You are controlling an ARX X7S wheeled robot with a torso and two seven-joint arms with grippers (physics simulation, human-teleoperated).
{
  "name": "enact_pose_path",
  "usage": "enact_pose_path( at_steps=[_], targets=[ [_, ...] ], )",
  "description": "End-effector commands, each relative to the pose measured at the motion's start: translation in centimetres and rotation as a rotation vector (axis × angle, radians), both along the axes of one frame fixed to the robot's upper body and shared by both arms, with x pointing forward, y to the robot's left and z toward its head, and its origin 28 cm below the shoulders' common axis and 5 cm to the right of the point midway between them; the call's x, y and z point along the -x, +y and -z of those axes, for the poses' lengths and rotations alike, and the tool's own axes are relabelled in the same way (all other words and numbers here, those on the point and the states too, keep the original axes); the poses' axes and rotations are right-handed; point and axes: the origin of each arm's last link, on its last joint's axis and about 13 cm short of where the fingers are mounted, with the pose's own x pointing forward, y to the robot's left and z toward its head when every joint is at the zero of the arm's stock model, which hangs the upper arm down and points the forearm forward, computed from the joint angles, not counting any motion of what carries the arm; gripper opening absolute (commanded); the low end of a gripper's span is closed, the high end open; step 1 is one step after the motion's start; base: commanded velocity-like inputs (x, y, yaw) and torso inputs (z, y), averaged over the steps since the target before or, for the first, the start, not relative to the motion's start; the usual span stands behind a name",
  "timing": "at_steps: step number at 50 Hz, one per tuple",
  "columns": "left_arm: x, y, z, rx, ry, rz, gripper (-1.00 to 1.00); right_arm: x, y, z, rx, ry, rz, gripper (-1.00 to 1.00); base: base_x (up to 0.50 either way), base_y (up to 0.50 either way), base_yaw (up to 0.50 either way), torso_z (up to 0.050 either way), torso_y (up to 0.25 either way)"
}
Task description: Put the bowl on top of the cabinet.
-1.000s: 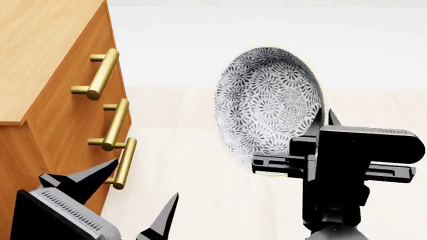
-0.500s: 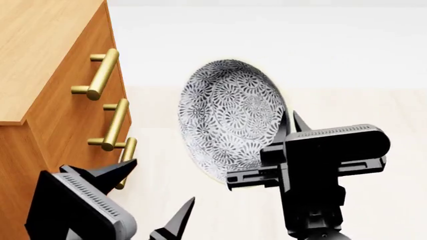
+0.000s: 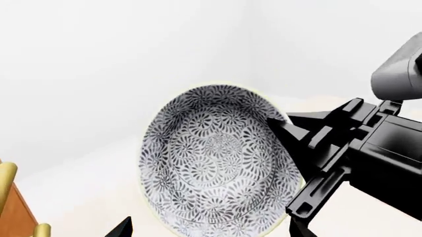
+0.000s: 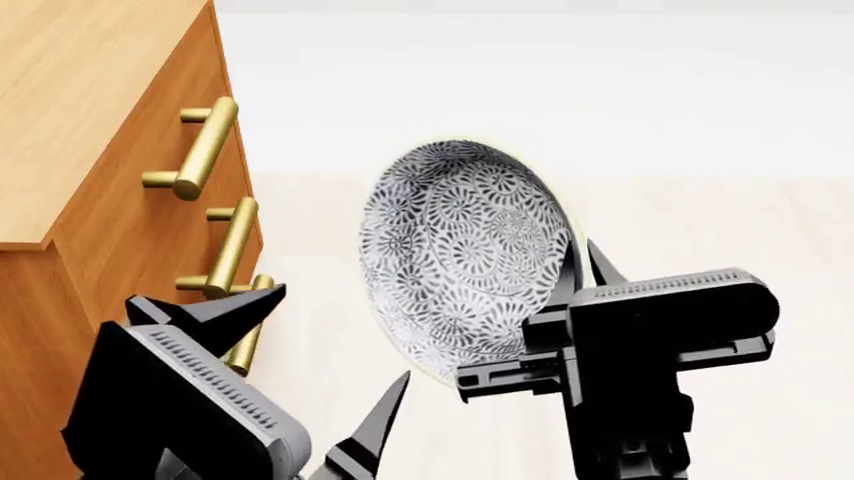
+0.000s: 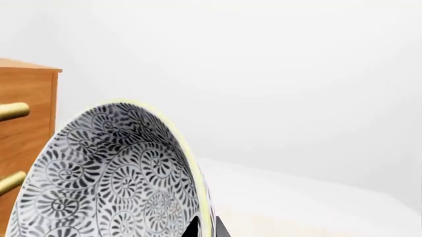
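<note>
The right gripper (image 4: 567,335) has the bowl (image 4: 461,255) up in the air, fingers clenched on its lower rim, and the bowl is tipped right over on edge — its patterned inside faces toward the cabinet (image 4: 94,150) side and the left arm. It hangs beside the cabinet front, near the brass handles (image 4: 200,150), apart from them, and not yet over the lighter wood top. From the right wrist view the yellowish rim runs straight down into the fingers, so the grasp looks thin, a pinch on the edge and nothing more.

The left gripper (image 4: 327,370) sits low beside the cabinet, fingers spread and released, holding nothing, its tips pointing up toward the bowl. The left wrist view looks straight into the bowl's mouth.

Now the carry — this is the part to get right, in my judgement. The bowl needs to rise above the cabinet's top edge before it crosses sideways, or the rim could clip the corner or a handle. With such a narrow pinch and the bowl on edge, a slow move should keep it from swinging or slipping. Level it base-down over the top, lower until it sits, and only then let go.
</note>
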Motion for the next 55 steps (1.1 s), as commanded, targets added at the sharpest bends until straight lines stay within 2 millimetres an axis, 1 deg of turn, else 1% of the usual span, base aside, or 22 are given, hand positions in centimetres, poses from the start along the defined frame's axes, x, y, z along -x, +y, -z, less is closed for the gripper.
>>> enact_pose_path(
  at_steps=[1, 5, 14, 20, 25, 29, 35, 38, 39, 43, 47, 55],
  targets=[
    [-0.8, -0.7, -1.2, -0.021, -0.027, -0.011, 1.0, 0.1, -0.1, -0.3, 0.027, -0.027, 0.008, -1.0, 0.0, 0.0, 0.0, 0.0, 0.0],
    [-1.5, -0.9, -1.9, -0.02, -0.015, -0.027, 1.0, 0.0, -0.1, -0.3, 0.029, -0.024, 0.007, -1.0, 0.0, 0.0, 0.0, 0.0, 0.002],
    [-1.5, -1.0, -2.2, -0.042, -0.039, -0.039, 1.0, 0.2, -0.3, 0.0, 0.038, -0.023, 0.012, -1.0, 0.0, 0.0, 0.0, 0.0, 0.0],
    [-2.4, -1.0, -2.9, -0.036, -0.038, -0.067, 1.0, 0.2, -0.3, 0.1, 0.038, -0.021, 0.013, -1.0, 0.0, 0.0, 0.0, 0.0, 0.0],
    [-2.4, -1.1, -3.1, -0.04, -0.049, -0.066, 1.0, 0.2, -0.3, 0.2, 0.043, -0.018, 0.013, -1.0, 0.0, 0.0, 0.0, 0.0, 0.0],
    [-2.7, -1.1, -3.3, -0.039, -0.05, -0.073, 1.0, 0.2, -0.4, 0.3, 0.048, -0.02, 0.025, -1.0, 0.0, 0.0, 0.0, 0.0, 0.003],
    [-4.5, -1.0, -3.6, -0.038, -0.026, -0.104, 1.0, 0.4, -0.2, 0.1, 0.058, -0.035, 0.02, -1.0, 0.0, 0.0, 0.0, 0.0, 0.0],
    [-4.8, -1.0, -3.6, -0.042, -0.018, -0.107, 1.0, 0.4, -0.2, 0.1, 0.06, -0.035, 0.021, -1.0, 0.0, 0.0, 0.0, 0.0, 0.0],
    [-5.7, -0.8, -4.0, -0.05, 0.032, -0.088, 1.0, 0.5, -0.3, 0.1, 0.061, -0.034, 0.025, -1.0, 0.0, 0.0, 0.0, 0.0, 0.0],
    [-6.6, -0.6, -4.9, -0.055, 0.045, -0.104, 1.0, 0.5, -0.3, 0.1, 0.065, -0.033, 0.024, -1.0, 0.0, 0.0, 0.0, 0.0, 0.0],
    [-7.1, -0.5, -5.8, -0.049, 0.08, -0.074, 1.0, 0.6, -0.2, 0.1, 0.069, -0.04, 0.021, -1.0, 0.0, 0.0, 0.0, 0.0, 0.0],
    [-7.7, -0.5, -6.2, -0.045, 0.107, -0.054, 1.0, 0.9, -0.4, 0.0, 0.069, -0.048, 0.022, -1.0, 0.0, 0.0, 0.0, 0.002, 0.001]
  ],
)
